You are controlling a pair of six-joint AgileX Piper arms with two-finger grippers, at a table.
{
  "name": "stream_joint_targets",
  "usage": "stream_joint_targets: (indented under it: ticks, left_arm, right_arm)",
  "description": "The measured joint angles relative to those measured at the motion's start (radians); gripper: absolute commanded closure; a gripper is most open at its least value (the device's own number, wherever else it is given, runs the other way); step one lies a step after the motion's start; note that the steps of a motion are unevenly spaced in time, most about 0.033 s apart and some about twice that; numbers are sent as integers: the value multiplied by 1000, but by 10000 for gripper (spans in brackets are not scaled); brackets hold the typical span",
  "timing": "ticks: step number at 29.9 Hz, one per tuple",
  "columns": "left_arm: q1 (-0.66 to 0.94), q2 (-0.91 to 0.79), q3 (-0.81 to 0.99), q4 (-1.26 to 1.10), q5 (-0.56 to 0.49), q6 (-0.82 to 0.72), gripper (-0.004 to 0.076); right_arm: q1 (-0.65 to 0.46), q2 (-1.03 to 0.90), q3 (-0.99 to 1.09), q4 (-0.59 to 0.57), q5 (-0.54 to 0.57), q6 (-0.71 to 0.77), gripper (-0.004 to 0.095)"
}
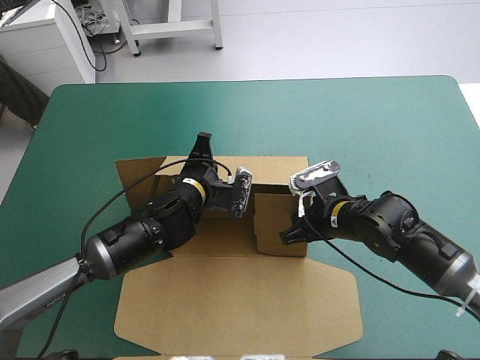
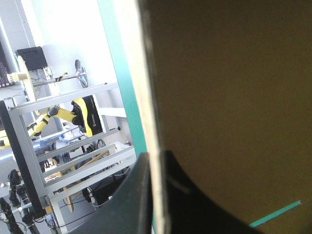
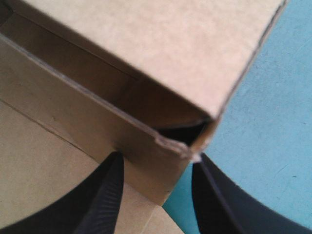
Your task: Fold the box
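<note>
The brown box (image 1: 225, 300) lies in the middle of the table, its wide lid flat toward the near edge. Its far wall (image 1: 262, 166) stands raised. My left gripper (image 1: 201, 150) is at that far wall, shut on the board's edge (image 2: 152, 122), which runs between its black fingers (image 2: 134, 195). My right gripper (image 1: 291, 234) is at the right side wall (image 1: 276, 221), which is folded inward. In the right wrist view its fingers (image 3: 109, 195) stand apart, one on each side of a corner of that doubled wall (image 3: 165, 170). The right gripper (image 3: 158, 195) is open.
The teal-green cover (image 1: 375, 120) stretches broad beyond the box toward the far and right edges. A left flap (image 1: 135, 174) of the box stands up, leaning toward the table's left side. The lid's front edge reaches close to the near table edge.
</note>
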Motion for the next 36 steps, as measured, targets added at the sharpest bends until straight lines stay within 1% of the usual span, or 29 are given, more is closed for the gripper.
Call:
stream_joint_targets:
  ticks: [2,8,12,21,25,26,29,30,31,33,35,36]
  left_arm:
    - [0,2,1,14,-2,-28,731]
    - [0,6,3,29,-4,-65,731]
    - [0,7,4,48,-2,-104,731]
    - [1,8,6,56,18,-135,731]
    - [1,8,6,59,31,-136,731]
    - [1,8,6,59,36,-136,731]
    - [1,8,6,64,47,-138,731]
    - [1,8,6,65,50,-138,731]
    - [1,8,6,66,53,-139,731]
    - [1,8,6,66,61,-140,731]
    - [1,7,6,66,66,-140,731]
    - [1,7,6,66,69,-140,731]
  right_arm:
    - [1,0,0,-10,-5,9,423]
    - [1,9,0,0,-67,39,423]
    - [1,31,0,13,-73,38,423]
    - [1,91,-5,13,-101,42,423]
    - [1,102,-5,9,-129,71,426]
    - [1,104,-5,7,-135,73,443]
    - [1,109,-4,3,-159,77,540]
    - [1,110,-3,1,-165,77,623]
    - [1,110,-2,1,-172,79,664]
    - [0,113,-2,-11,-177,87,825]
    - [-6,118,-2,-30,-184,93,931]
    - [-8,118,-2,-37,-186,95,927]
